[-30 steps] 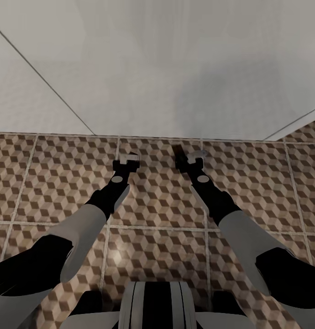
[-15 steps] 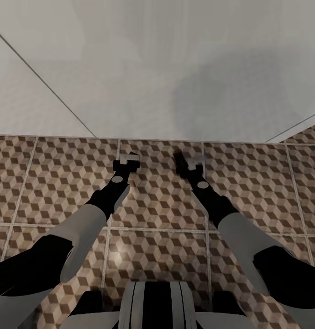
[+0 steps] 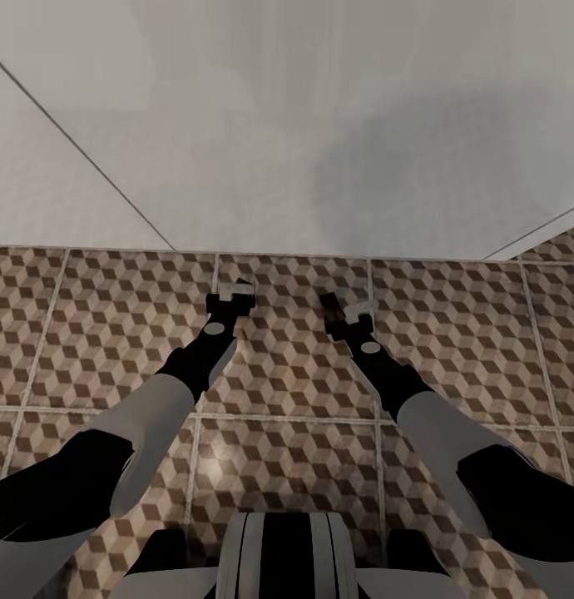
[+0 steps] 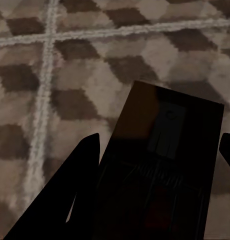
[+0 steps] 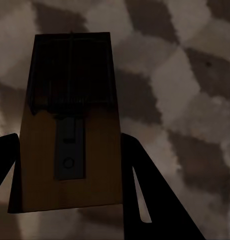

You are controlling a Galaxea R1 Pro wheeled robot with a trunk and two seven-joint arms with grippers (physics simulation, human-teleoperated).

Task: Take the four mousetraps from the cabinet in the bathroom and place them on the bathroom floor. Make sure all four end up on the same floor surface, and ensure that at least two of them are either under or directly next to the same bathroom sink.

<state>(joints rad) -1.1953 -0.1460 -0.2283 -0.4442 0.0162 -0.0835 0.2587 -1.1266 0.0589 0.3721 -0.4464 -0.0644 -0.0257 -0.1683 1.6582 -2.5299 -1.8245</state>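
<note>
Both arms reach down over the cube-patterned bathroom floor [image 3: 112, 333], close to the foot of a white surface. My left gripper [image 3: 233, 293] hangs just above the tiles. In the left wrist view a dark mousetrap [image 4: 165, 150] sits between its fingers [image 4: 87, 155], and the left gripper [image 4: 157, 142] looks shut on the trap's edges. My right gripper [image 3: 351, 312] holds a second mousetrap [image 3: 327, 304], seen as a dark sliver at its tip. The right wrist view shows that brown board [image 5: 70, 125] with its metal parts, the right gripper [image 5: 70, 142] shut on its sides.
A broad white surface [image 3: 287, 125] with thin slanted seams rises straight ahead where the tiles end. More patterned tiles continue at the far right [image 3: 561, 241]. My own base [image 3: 283, 553] is at the near edge. Pale grout lines [image 3: 287, 414] cross the floor under both arms.
My right gripper has drawn back a little toward me, carrying its mousetrap along. The left arm has stayed where it was.
</note>
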